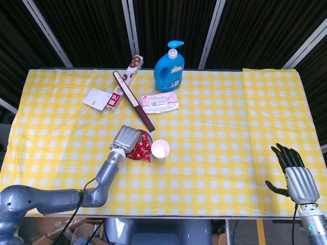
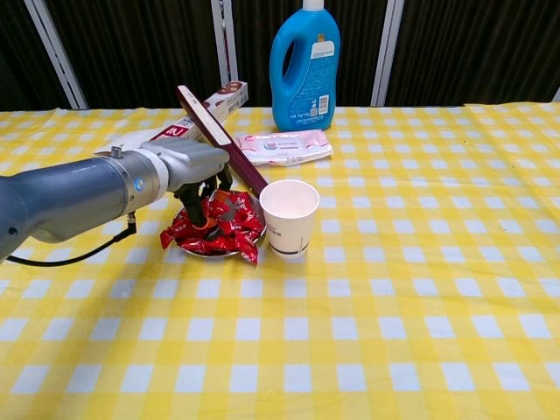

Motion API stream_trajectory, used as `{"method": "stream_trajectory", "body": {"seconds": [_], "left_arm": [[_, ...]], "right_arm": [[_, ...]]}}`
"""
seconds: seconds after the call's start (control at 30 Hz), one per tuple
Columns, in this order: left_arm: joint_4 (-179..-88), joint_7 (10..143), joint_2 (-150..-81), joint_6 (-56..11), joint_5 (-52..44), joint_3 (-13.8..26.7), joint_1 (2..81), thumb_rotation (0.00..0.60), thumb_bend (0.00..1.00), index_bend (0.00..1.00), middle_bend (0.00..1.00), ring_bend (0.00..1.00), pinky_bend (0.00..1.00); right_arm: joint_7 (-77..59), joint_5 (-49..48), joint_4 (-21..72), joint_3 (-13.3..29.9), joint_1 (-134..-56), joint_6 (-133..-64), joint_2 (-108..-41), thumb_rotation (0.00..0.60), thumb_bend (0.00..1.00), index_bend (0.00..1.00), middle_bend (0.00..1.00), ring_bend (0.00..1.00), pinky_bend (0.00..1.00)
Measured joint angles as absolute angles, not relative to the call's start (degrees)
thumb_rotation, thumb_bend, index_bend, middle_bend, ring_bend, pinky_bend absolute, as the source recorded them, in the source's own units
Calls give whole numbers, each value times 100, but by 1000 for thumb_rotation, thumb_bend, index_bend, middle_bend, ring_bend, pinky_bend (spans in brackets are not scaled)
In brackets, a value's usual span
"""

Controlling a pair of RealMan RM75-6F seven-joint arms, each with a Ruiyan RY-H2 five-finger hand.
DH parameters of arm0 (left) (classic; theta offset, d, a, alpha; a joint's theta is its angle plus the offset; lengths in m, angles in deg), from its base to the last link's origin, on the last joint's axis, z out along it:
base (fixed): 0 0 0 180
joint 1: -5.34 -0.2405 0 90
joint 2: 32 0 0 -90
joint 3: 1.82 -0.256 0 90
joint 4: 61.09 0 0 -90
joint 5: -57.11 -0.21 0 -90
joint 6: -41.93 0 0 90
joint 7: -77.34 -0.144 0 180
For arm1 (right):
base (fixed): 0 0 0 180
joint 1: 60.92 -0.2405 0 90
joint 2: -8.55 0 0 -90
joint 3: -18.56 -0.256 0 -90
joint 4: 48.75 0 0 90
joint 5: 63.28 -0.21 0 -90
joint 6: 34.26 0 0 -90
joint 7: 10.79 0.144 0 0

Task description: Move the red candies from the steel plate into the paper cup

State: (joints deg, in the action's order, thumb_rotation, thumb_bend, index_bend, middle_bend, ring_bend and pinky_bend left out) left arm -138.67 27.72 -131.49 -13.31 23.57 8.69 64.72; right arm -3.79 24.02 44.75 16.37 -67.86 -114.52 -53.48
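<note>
We see our left hand (image 2: 188,175) at frame left, fingers dug into the red candies (image 2: 214,229) on the steel plate (image 2: 197,250), beside the upright paper cup (image 2: 290,216); whether they grip any, we cannot tell. Our right hand (image 1: 298,176) is spread, empty. Labels unreadable.
</note>
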Motion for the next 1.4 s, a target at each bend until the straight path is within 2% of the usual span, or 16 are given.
{"method": "stream_trajectory", "body": {"seconds": [0.4, 0.7, 0.97, 1.4], "left_arm": [[-14428, 2902, -12720, -1527, 2253, 1066, 6478, 600, 370, 566, 659, 785, 871], [-15015, 2918, -12582, -1754, 2124, 1416, 6742, 600, 370, 565, 659, 785, 871], [-15048, 2911, -12878, -1818, 2086, 1501, 6965, 600, 370, 563, 653, 785, 871], [-14610, 2951, -13439, -1796, 2112, 1425, 7201, 600, 363, 533, 619, 785, 871]], "right_arm": [[-378, 2409, 4484, 1637, -6780, -11481, -5357, 600, 278, 0, 0, 0, 0], [-347, 2392, 4486, 1629, -6787, -11471, -5355, 600, 277, 0, 0, 0, 0], [-312, 2397, 4496, 1636, -6800, -11445, -5345, 600, 277, 0, 0, 0, 0], [-207, 2433, 4506, 1655, -6814, -11427, -5319, 600, 277, 0, 0, 0, 0]]}}
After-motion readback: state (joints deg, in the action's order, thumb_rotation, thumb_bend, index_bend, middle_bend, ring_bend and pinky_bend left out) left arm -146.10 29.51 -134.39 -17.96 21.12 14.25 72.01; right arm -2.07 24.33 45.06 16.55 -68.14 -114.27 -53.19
